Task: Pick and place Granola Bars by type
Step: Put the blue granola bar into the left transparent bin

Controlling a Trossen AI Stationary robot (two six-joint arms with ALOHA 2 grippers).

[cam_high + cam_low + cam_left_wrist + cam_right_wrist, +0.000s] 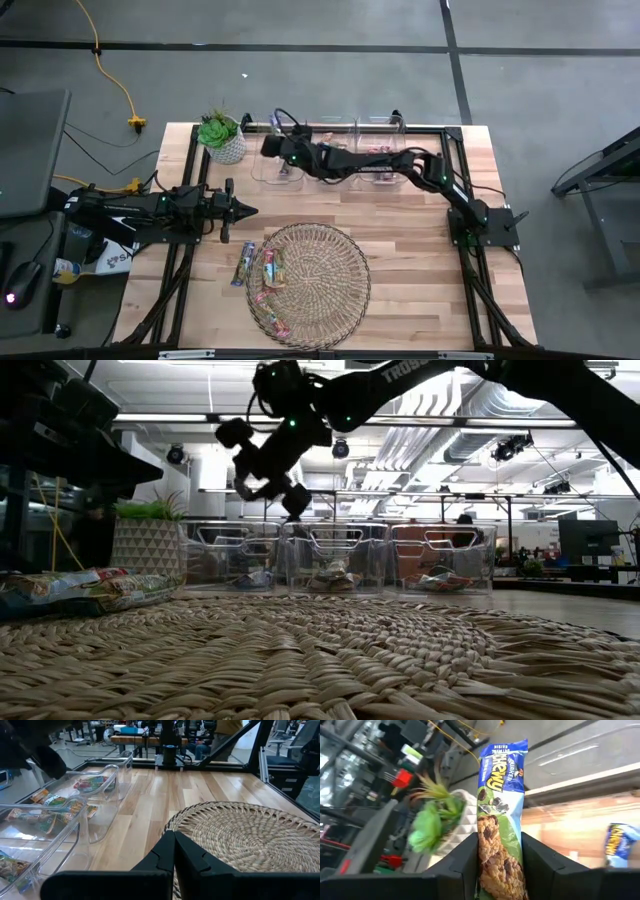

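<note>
Above the clear bins (325, 160), my right end effector (497, 865) pinches a light, slippery-wrapped, slightly crushable granola bar (500, 820) across its lower half.

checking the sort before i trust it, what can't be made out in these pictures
- Granola bar in right gripper: lower end hidden by the fingers, right wrist view.
- Bars in the clear bins: types too small, low and high views.
- Mat: bars at its lower edge too small to read, high view.
</note>
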